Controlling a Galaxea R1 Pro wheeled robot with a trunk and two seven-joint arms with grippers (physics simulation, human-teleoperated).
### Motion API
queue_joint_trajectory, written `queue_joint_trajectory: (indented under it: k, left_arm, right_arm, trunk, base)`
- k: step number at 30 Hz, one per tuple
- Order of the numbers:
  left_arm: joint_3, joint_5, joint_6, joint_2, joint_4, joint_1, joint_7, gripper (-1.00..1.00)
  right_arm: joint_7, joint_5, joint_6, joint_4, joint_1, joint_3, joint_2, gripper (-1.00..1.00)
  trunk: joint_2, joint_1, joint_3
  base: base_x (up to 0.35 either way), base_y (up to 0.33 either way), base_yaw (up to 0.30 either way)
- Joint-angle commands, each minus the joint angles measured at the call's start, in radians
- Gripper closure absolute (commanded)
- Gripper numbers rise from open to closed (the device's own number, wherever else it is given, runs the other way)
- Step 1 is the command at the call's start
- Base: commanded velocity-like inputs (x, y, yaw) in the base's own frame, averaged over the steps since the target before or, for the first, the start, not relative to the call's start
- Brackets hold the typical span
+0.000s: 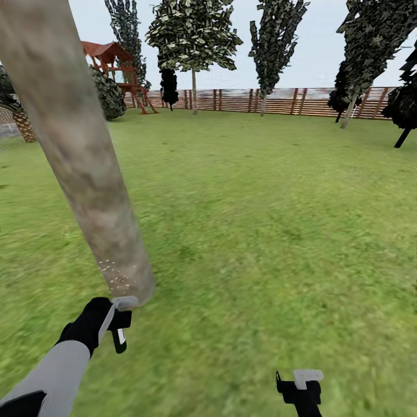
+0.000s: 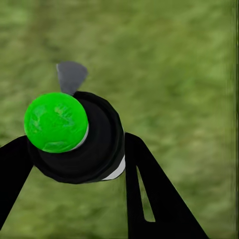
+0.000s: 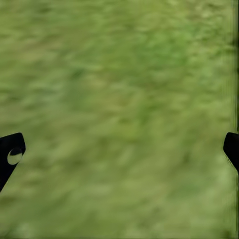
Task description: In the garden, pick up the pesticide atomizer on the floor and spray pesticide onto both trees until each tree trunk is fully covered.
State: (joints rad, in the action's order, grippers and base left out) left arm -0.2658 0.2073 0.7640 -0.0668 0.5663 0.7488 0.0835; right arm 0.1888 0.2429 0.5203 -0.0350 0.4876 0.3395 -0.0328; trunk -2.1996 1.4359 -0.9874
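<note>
Looking from the head view: a thick, smooth, mottled grey-brown tree trunk (image 1: 75, 150) leans across the left side over a wide green lawn (image 1: 260, 231).
Trunk base: fine whitish pesticide specks (image 1: 116, 277) dot the lowest part, just above the grass.
Left tool (image 1: 119, 321): black, on a grey-sleeved arm, low at the left and just beside the trunk's foot; it pinches the small black pesticide atomizer bottle (image 1: 119, 339), which hangs below the fingers with a white patch on its side.
Right tool (image 1: 301, 389): black with a pale grey block on top, low at the right over bare grass, well apart from the trunk; from here I cannot tell how its jaws stand.
Background: a brown horizontal-slat wooden fence (image 1: 278, 99) rings the lawn, a red-roofed wooden playhouse (image 1: 116, 69) stands at the far left, and dark narrow trees rise along the fence.

Left wrist view: the left tool (image 2: 74, 169) has two black fingers (image 2: 154, 194) pressed against the black round atomizer (image 2: 92, 144), one on each side.
Atomizer top: a bright green ball (image 2: 56, 122) sits on it, a small grey nozzle-like tab (image 2: 71, 75) sticks out beyond, and a white sliver shows at its edge.
Ground behind: blurred green grass.

Right wrist view: the right tool (image 3: 119, 149) is spread wide, a black fingertip (image 3: 11, 154) at each edge of the picture, with blurred green grass between them.
</note>
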Motion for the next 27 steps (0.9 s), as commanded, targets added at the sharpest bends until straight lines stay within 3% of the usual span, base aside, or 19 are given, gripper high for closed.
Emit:
queue_joint_trajectory:
  k: [1,16,21,27]
  left_arm:
    - [-0.005,0.011,0.004,0.001,0.002,0.000,0.008,1.00]
    - [-0.007,0.008,0.004,0.001,0.003,0.000,0.008,1.00]
    - [-0.007,0.007,0.004,0.003,0.002,0.001,0.008,1.00]
    - [-0.006,0.007,0.003,0.023,0.002,0.001,0.007,1.00]
  right_arm:
    - [0.003,0.007,0.001,0.000,0.000,0.009,0.000,-1.00]
    - [0.003,0.007,0.001,0.000,0.000,0.009,0.001,-1.00]
    - [0.003,0.007,0.001,0.000,0.000,0.009,0.001,-1.00]
    - [0.002,0.007,0.001,0.000,0.000,0.009,0.001,-1.00]
  trunk:
    - [0.000,0.000,-0.001]
    - [0.000,0.000,-0.001]
    - [0.000,0.000,-0.001]
    - [0.000,0.000,-0.001]
  base:
    - [0.001,-0.270,0.099]
    - [0.083,-0.263,0.259]
    - [0.230,-0.201,0.066]
    - [0.133,-0.237,0.002]
